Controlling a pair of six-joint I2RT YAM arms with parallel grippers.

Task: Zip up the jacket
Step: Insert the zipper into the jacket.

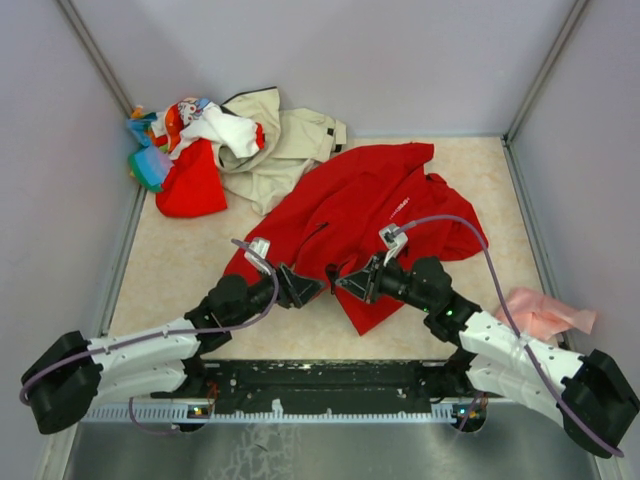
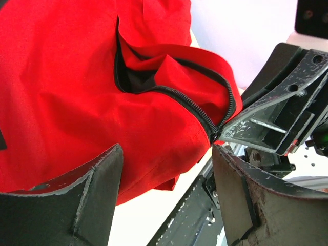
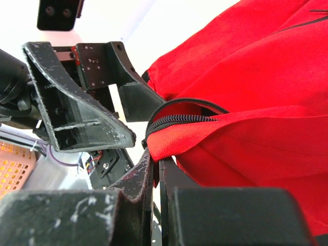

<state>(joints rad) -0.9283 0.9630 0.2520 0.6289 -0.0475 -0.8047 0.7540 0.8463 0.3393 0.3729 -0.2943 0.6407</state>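
Note:
The bright red jacket (image 1: 360,205) lies spread on the table's middle, its white chest logo (image 1: 400,208) facing up. My right gripper (image 1: 347,284) is shut on the jacket's bottom hem beside the black zipper (image 3: 177,119), holding red cloth between its fingers (image 3: 166,174). My left gripper (image 1: 313,288) is open, facing the right one a short way off; its fingers (image 2: 97,189) straddle the lower red hem (image 2: 154,148) without touching. The zipper (image 2: 205,120) is open near the hem, with black lining showing.
A beige jacket (image 1: 280,145) and a heap of mixed clothes with a smaller red garment (image 1: 190,180) lie at the back left. A pink cloth (image 1: 545,310) lies at the right. Grey walls enclose the table; a black rail (image 1: 320,380) runs along the near edge.

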